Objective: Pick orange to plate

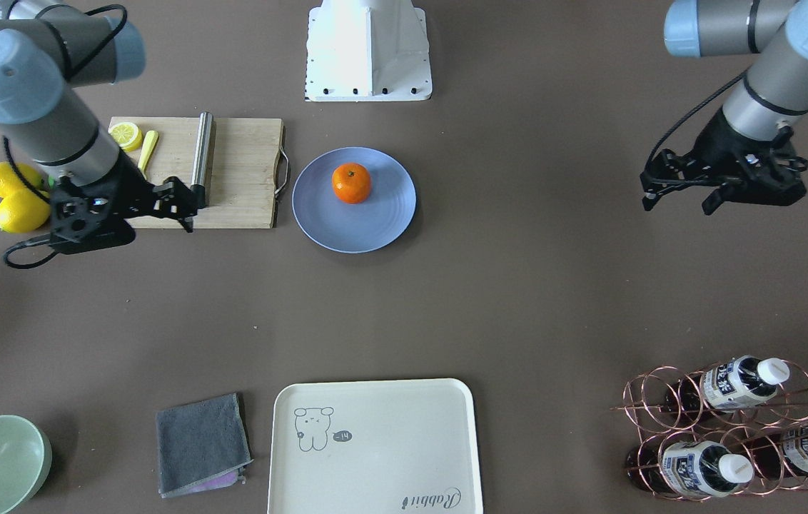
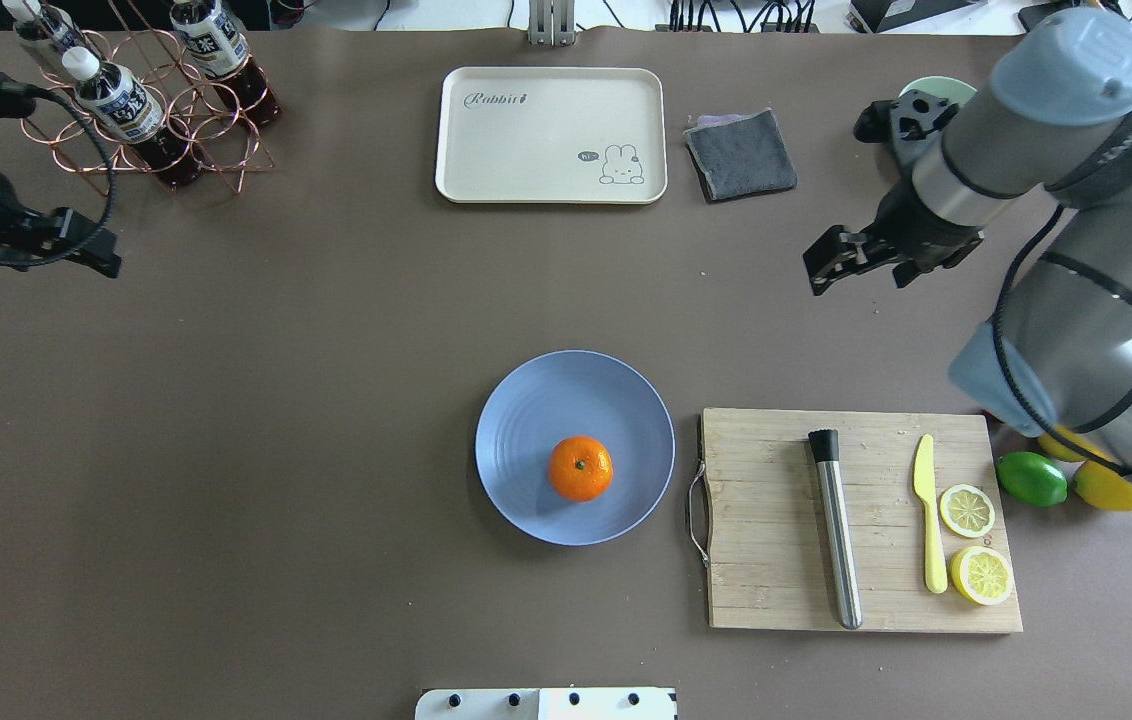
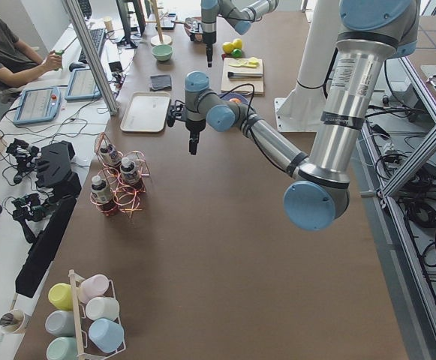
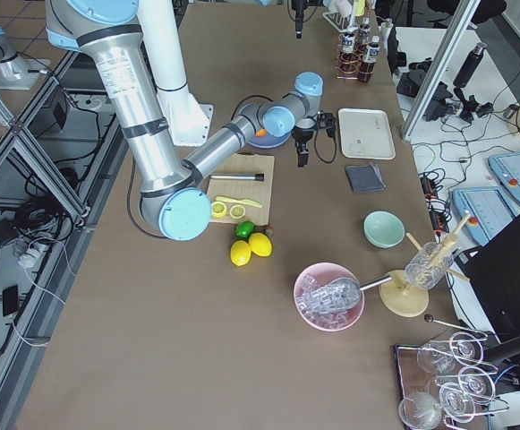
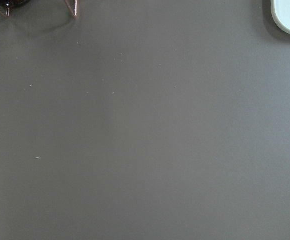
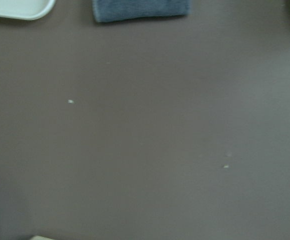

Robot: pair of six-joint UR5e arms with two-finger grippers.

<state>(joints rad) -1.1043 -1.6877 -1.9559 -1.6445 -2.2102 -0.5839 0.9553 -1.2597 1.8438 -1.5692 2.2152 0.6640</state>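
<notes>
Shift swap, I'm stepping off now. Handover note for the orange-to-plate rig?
Left hand: open, empty, above bare table on its own side, well away from the plate.
Right hand: open, empty, over the table between the grey cloth and the cutting board.
Orange: sits on the plate, slightly off centre, neither hand touching it.
Done: orange is on the plate.
Left: nothing for the placement, by the look of it; park the arms if wanted.
</notes>
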